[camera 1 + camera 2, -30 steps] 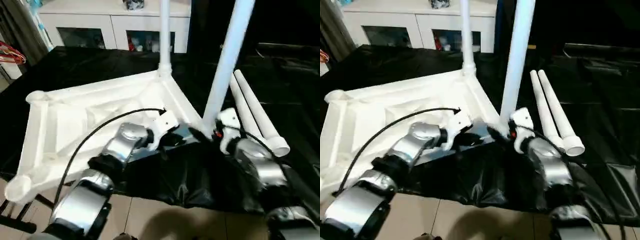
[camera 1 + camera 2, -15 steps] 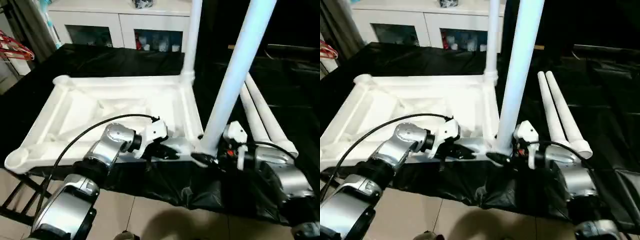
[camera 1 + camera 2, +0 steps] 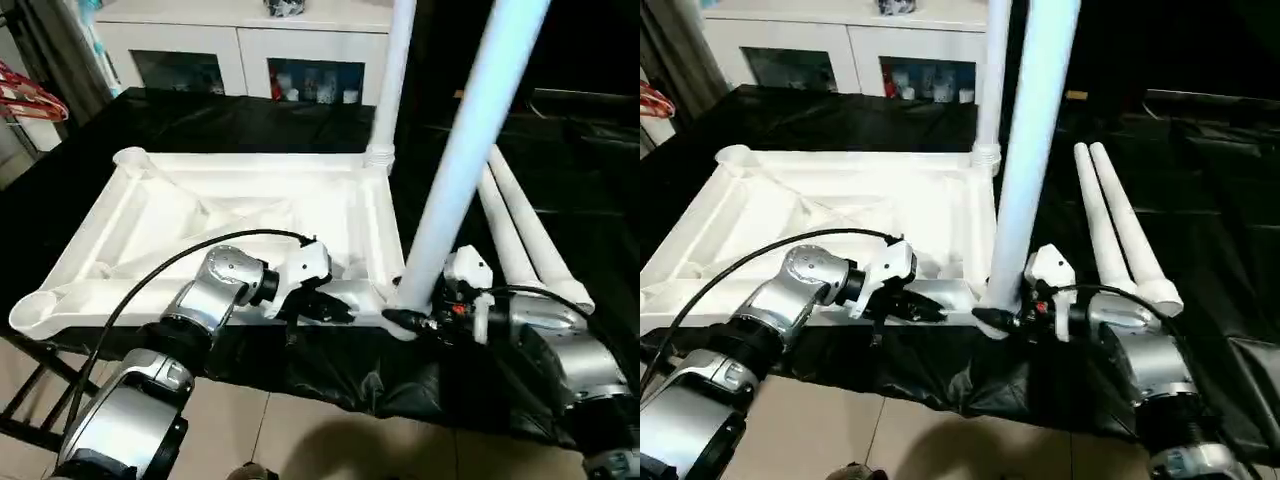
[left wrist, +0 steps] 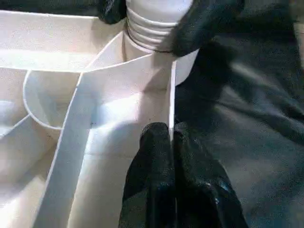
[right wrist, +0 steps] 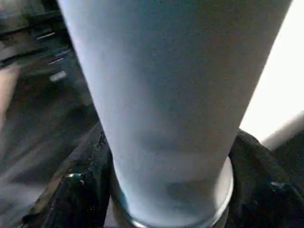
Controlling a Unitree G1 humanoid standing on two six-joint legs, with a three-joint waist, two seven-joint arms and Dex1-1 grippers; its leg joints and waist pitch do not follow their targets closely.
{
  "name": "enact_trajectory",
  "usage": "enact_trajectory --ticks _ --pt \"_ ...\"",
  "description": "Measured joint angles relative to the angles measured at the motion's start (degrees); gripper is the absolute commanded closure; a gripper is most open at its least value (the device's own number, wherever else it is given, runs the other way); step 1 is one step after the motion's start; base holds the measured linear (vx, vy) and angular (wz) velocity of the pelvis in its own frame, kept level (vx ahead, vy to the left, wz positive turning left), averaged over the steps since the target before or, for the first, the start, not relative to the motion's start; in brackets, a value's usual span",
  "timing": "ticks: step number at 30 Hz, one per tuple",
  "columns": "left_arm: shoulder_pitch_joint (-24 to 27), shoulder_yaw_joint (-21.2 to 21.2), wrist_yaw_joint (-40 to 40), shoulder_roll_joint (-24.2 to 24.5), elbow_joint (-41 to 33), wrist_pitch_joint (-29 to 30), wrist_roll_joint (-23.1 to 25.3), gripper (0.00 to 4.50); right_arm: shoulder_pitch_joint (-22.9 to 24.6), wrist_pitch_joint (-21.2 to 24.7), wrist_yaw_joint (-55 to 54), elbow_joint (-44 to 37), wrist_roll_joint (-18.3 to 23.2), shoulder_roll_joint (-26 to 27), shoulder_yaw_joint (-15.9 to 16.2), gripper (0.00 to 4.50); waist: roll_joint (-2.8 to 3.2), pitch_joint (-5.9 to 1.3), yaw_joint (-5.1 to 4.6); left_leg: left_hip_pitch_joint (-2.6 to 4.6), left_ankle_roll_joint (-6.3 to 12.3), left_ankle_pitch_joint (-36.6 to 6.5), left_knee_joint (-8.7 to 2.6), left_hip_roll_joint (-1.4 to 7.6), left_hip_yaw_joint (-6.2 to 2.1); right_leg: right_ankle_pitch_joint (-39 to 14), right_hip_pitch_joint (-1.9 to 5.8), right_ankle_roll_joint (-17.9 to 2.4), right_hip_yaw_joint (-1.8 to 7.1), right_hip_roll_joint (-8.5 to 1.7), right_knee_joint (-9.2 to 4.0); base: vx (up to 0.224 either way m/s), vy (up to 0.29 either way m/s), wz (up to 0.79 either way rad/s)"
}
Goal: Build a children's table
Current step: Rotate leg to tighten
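White plastic tube leg (image 3: 455, 170) pinched at its base by right jaws (image 3: 410, 322); left jaws (image 4: 172, 142) pinching ribbed white tabletop (image 3: 215, 215) rim. Risk: tilted leg jamming in corner socket.

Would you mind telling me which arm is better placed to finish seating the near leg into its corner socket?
The right. Its gripper is shut around the base of the near white tapered plastic leg at the socket. The left gripper pinches the rim of the white ribbed plastic tabletop, so it probably should steady it.
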Motion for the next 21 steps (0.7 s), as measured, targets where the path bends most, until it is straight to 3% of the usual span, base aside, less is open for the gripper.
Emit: enact_trajectory --ticks 5,10,11,14,16,18,21 --pt "-3.65 1.10 12.87 -5.43 5.28 2.83 1.92 4.50 -5.06 0.19 -18.02 7.28 -2.71 6.10 -3.38 1.80 -0.01 0.00 -1.11 0.02 0.00 0.00 0.00 -0.05 -0.07 -0.15 0.04 0.25 -0.01 0.00 -0.04 -0.012 -0.001 0.00" --pt "-5.72 2.15 20.23 -8.74 8.31 5.11 2.08 4.50 -8.39 -0.13 -27.74 11.81 -4.22 9.59 -5.38 1.80 0.06 -0.04 -1.27 -0.01 0.00 0.00 -0.02 -0.08 -0.16 -0.15 0.08 0.25 -0.04 0.00 -0.08 0.000 0.000 0.00" --pt "-5.85 2.21 20.64 -9.05 8.55 5.22 2.08 4.50 -8.43 -0.54 -28.37 12.13 -4.27 9.77 -5.54 1.80 0.07 -0.04 -1.25 -0.02 0.00 0.00 -0.02 -0.08 -0.17 -0.14 0.09 0.25 -0.03 0.00 -0.08 0.000 0.000 0.00" --pt "-5.96 2.61 20.88 -9.25 8.83 5.11 2.08 4.50 -8.76 -2.56 -28.97 13.61 -4.31 10.39 -5.93 1.10 0.09 -0.05 -1.28 -0.02 0.00 0.00 -0.02 -0.08 -0.18 -0.13 0.12 0.23 -0.04 0.00 -0.08 0.000 0.000 0.00" --pt "-5.95 2.63 20.77 -9.28 8.83 4.72 2.08 4.50 -8.75 -2.79 -28.62 13.60 -4.29 10.50 -5.95 1.10 0.08 -0.05 -1.27 -0.05 0.00 0.00 -0.02 -0.08 -0.19 -0.10 0.12 0.18 -0.04 0.00 -0.08 0.000 0.000 0.00" --pt "-5.95 2.62 20.32 -9.13 8.83 4.37 2.08 4.50 -8.68 -3.02 -28.18 13.51 -4.39 10.35 -5.94 0.74 0.08 -0.05 -1.25 -0.05 0.00 0.00 -0.02 -0.08 -0.18 0.05 0.12 -0.07 -0.04 0.00 -0.08 0.000 0.000 0.00" --pt "-5.86 2.55 19.05 -8.77 8.82 3.50 2.06 4.50 -8.16 -4.17 -25.24 13.16 -5.07 9.45 -5.42 0.71 0.07 -0.04 -1.25 -0.09 0.00 0.00 -0.02 -0.07 -0.18 0.07 0.10 -0.11 -0.06 0.00 -0.08 0.000 0.000 0.00"
